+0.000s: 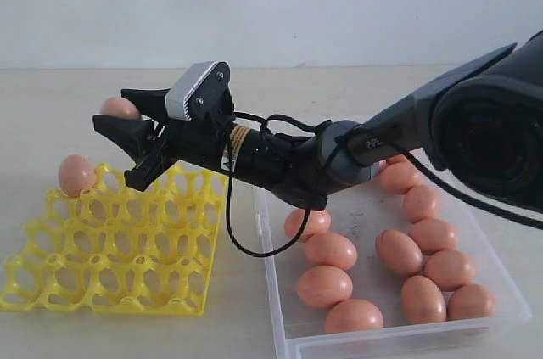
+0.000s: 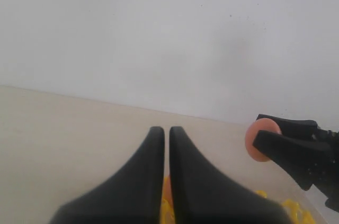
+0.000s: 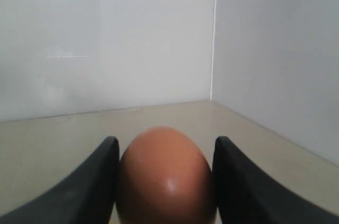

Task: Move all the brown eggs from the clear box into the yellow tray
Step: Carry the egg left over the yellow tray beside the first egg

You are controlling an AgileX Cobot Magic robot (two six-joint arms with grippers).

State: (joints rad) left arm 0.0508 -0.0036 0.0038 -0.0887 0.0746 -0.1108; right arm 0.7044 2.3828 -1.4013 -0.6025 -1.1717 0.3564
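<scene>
Brown egg (image 3: 165, 173) sits gripped between the right fingers (image 3: 85, 187), both touching its sides.

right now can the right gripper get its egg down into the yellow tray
Probably yes. The right gripper, shut on a brown egg, hangs just over the far side of the yellow tray. Only one other egg sits there, at the far left corner; the cups below look free.
</scene>
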